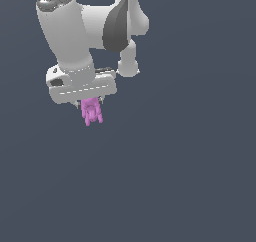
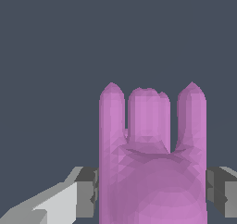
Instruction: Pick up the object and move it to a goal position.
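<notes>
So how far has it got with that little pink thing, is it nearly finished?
The pickup looks done: the pink object sits between the gripper fingers, prongs pointing away from the hand, and in the wrist view the pads press both its sides. In hand is the carry, since nothing shows beneath it in the exterior view. Left is reaching the goal position; no marker for it is visible, so I cannot say how close.

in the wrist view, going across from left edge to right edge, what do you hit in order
one pincer finger → pink pronged object → the other pincer finger, with the pincer shut on the object
</notes>
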Controlling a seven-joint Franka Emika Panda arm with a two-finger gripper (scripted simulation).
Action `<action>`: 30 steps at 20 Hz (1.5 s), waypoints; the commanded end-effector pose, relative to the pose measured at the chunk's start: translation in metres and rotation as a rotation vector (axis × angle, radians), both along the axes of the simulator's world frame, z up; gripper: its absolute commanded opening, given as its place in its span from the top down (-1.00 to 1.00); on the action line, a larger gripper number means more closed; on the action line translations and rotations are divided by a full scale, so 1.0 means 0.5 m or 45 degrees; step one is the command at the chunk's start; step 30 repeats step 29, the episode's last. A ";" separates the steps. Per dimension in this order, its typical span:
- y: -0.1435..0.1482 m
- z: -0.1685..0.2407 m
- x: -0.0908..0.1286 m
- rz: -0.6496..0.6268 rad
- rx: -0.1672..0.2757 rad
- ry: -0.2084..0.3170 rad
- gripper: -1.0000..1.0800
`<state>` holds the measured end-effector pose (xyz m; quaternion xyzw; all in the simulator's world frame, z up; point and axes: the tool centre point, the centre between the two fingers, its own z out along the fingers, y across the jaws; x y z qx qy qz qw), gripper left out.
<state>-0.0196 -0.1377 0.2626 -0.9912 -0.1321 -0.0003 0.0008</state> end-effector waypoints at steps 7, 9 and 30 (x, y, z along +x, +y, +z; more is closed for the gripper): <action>-0.088 0.184 -0.069 0.000 0.001 0.000 1.00; -0.109 0.225 -0.083 0.000 0.001 0.000 1.00; -0.208 0.419 -0.142 0.001 -0.002 0.001 1.00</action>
